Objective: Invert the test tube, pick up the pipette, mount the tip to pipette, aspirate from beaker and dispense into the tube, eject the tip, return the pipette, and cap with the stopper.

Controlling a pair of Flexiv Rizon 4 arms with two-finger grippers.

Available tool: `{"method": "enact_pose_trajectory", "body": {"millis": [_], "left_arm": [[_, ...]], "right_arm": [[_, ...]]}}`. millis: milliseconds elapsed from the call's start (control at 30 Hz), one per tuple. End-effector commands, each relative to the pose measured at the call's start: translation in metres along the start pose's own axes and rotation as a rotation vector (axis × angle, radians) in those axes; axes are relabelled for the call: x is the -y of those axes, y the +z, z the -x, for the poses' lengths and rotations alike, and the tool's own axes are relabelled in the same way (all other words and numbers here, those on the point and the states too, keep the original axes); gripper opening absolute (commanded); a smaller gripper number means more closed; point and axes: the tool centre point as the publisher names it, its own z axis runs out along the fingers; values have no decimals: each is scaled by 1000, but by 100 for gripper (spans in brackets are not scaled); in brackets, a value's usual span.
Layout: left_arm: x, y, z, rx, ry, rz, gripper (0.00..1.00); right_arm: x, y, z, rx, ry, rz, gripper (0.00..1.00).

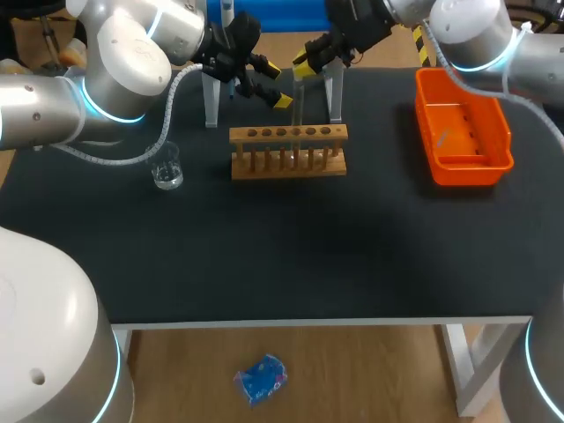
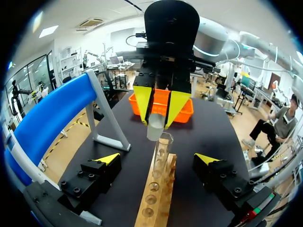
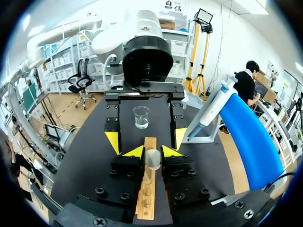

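Note:
A clear test tube [image 1: 298,110] stands upright in the wooden rack [image 1: 288,152]. In the left wrist view the tube [image 2: 162,153] rises between the fingers of my left gripper [image 2: 157,161], which stands wide open around it without touching. My right gripper [image 3: 152,152] is shut on a pale stopper [image 3: 152,159], held just above the tube's mouth; the stopper [image 2: 155,130] also shows in the left wrist view. In the head view my left gripper [image 1: 275,85] and my right gripper [image 1: 307,60] face each other over the rack. The pipette [image 3: 210,111] hangs on the blue stand [image 3: 248,137].
A small glass beaker [image 1: 166,167] stands left of the rack. An orange bin [image 1: 463,128] sits at the right of the dark table. The pipette stand's grey legs [image 1: 211,97] are behind the rack.

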Motion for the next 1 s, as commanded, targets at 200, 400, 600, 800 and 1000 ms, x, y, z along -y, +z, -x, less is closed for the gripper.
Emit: {"method": "enact_pose_trajectory", "body": {"millis": [200, 400, 600, 800, 1000], "left_arm": [[1, -1, 1, -4, -2, 6, 100], [1, -1, 1, -4, -2, 6, 100], [1, -1, 1, -4, -2, 6, 100], [1, -1, 1, -4, -2, 6, 100], [1, -1, 1, -4, -2, 6, 100]], "right_arm": [[4, 6, 1, -22, 8, -2, 0], [3, 1, 2, -14, 8, 0, 0], [-1, -4, 2, -5, -3, 2, 0], [-3, -6, -2, -2, -9, 4, 0], [-1, -6, -9, -5, -8, 13, 0]]}}
